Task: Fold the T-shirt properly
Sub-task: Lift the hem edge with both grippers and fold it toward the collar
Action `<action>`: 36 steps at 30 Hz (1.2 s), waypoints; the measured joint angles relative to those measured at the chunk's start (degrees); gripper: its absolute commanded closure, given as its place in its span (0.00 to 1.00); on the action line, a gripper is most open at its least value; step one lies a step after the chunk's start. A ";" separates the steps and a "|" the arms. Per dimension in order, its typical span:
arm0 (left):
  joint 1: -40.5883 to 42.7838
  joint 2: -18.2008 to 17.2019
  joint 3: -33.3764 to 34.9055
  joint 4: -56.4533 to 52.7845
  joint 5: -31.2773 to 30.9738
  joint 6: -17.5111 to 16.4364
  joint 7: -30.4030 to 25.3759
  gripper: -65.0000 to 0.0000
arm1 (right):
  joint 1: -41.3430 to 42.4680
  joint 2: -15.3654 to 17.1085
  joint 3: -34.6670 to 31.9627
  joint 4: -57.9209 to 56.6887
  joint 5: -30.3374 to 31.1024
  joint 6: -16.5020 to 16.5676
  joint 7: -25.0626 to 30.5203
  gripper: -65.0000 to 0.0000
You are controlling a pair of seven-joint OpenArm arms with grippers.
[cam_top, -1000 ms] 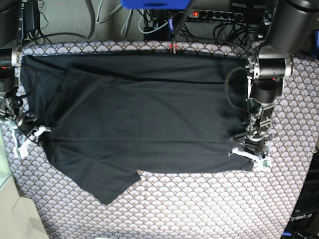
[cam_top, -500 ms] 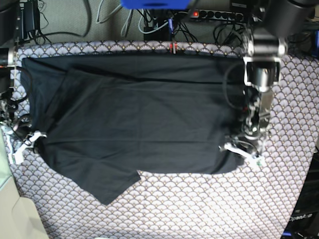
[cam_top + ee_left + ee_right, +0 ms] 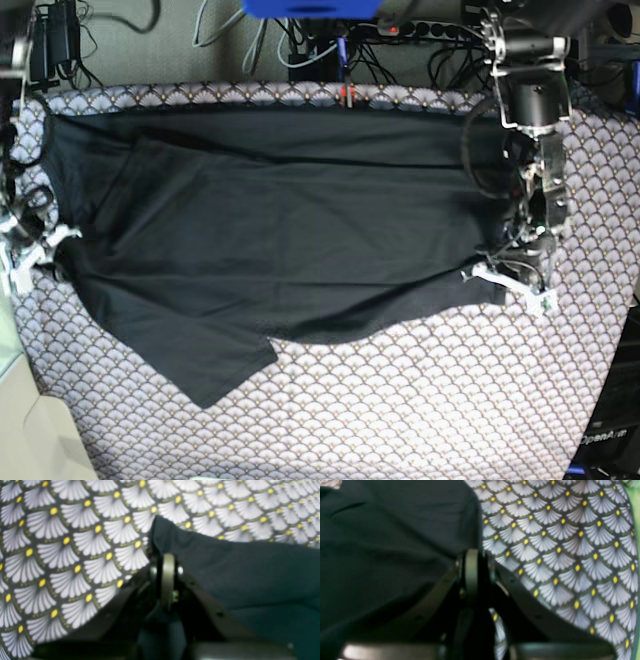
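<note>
**A:** Starting from the tips: our left gripper (image 3: 512, 283) is pinched shut on the near hem corner of the T-shirt (image 3: 280, 220). In the left wrist view the left gripper (image 3: 168, 562) has dark cloth bunched right at it, and the corner peeks out past it at about 12 o'clock. Our right gripper (image 3: 35, 258) is clamped the same way on the opposite edge; the right wrist view shows the right gripper (image 3: 472, 560) sitting right on the cloth's border.

**B:** So where's the shirt overall?

**A:** Spread across the tablecloth (image 3: 420, 410), filling the middle and the far half. One sleeve sticks out toward 7 o'clock. The near edge sags between our two grips.

**B:** That sag says plenty. We'd call it light, limp and not slippery, nothing to break. It'll droop and wrinkle wherever we aren't holding it.

**A:** Agreed. Corners and hems are where we'd grab, since a mid-panel pinch just bunches up. We'd keep both grips level and the edge taut, or the fold lands crooked.
</note>
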 measured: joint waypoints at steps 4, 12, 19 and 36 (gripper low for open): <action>2.51 -1.07 -0.96 5.68 -0.09 0.33 1.46 1.00 | -7.58 0.07 4.39 7.32 -0.11 0.02 -0.37 0.95; 3.96 -0.85 -2.34 8.11 -0.24 0.02 3.87 1.00 | -11.26 -0.13 7.06 11.72 0.00 0.26 -0.17 0.95; 5.88 -0.70 -5.27 10.10 -0.24 0.00 7.23 1.00 | -13.09 -0.24 12.70 12.07 0.00 0.31 -3.28 0.95; 6.93 -0.90 -5.79 14.56 -0.24 0.02 8.61 1.00 | -6.62 0.35 15.19 12.07 -0.04 0.24 -19.80 0.94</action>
